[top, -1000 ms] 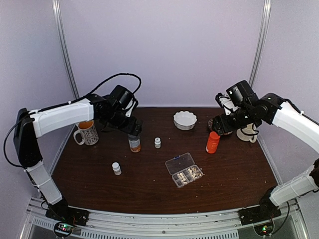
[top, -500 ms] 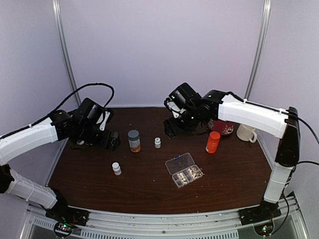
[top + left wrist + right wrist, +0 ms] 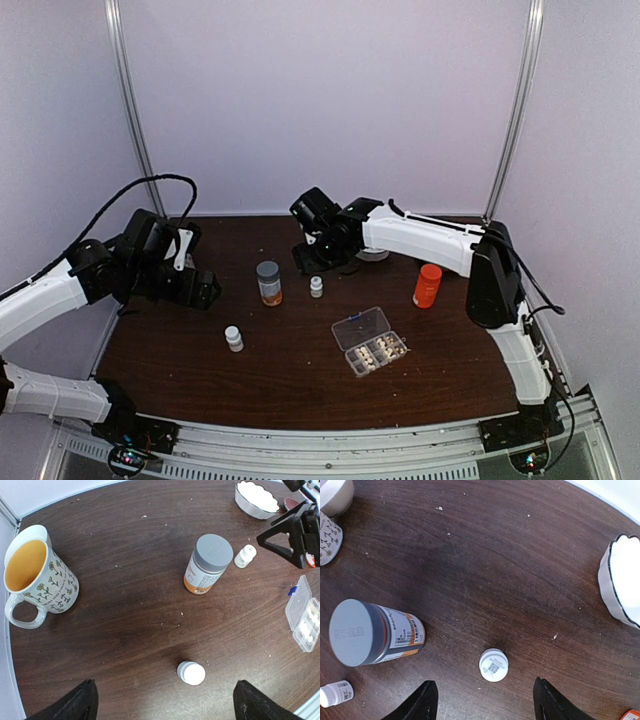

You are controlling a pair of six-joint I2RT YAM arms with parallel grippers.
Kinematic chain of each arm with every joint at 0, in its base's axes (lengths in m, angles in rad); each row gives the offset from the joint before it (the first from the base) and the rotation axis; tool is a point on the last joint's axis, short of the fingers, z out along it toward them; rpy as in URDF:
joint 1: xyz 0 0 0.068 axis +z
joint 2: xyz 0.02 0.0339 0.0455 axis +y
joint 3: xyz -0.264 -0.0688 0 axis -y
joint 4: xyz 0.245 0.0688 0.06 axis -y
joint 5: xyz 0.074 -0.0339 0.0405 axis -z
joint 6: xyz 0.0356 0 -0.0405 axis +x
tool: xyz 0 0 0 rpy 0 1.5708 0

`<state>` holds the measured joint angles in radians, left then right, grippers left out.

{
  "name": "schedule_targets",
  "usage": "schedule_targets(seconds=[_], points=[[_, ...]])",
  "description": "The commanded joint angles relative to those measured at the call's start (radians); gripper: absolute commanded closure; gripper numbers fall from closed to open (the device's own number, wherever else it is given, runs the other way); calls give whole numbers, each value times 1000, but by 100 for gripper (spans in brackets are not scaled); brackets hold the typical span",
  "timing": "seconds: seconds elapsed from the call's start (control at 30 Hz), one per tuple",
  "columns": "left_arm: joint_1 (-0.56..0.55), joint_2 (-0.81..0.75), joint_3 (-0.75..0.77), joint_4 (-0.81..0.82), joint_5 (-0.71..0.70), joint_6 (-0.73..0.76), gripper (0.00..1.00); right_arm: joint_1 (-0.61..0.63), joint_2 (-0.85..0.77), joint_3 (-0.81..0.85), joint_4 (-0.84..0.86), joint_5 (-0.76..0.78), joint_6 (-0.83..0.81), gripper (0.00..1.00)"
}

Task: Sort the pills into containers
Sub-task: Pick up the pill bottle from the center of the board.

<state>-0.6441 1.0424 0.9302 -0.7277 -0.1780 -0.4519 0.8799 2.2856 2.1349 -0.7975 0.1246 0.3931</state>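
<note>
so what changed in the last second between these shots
The right gripper swung from the far right across to the middle and now hangs open over a small white bottle. The left gripper drew back leftward from the grey-capped bottle, also open. Nothing was gripped or released. Both of those bottles, the orange bottle and the pill box stayed put.

Grey-capped bottle [image 3: 268, 282], orange bottle [image 3: 427, 285], two white bottles [image 3: 234, 338], mug [image 3: 35, 575] and bowl [image 3: 246, 506] stand apart on a dark table [image 3: 300, 390].

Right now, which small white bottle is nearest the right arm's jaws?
The small white bottle right of the grey-capped bottle, just ahead of those jaws; the other small white bottle stands farther forward and left.
</note>
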Motion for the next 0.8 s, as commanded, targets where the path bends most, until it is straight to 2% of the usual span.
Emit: schedule_targets(seconds=[0.0,0.33,0.53,0.63,0.77], points=[[6,-15,-11,27,6,-5,3,-12,65,59,-27,24,54,33],[8,-13,-39,49,28,-2,3,-34,175,145,-96,42,128,38],[9,-14,-54,60,26,3,3,-36,235,198,-117,-1,149,47],[10,-13,-60,63,26,7,2,-36,242,199,-106,-8,155,54],[18,-14,-63,62,30,13,2,-36,241,207,-110,-12,155,55]])
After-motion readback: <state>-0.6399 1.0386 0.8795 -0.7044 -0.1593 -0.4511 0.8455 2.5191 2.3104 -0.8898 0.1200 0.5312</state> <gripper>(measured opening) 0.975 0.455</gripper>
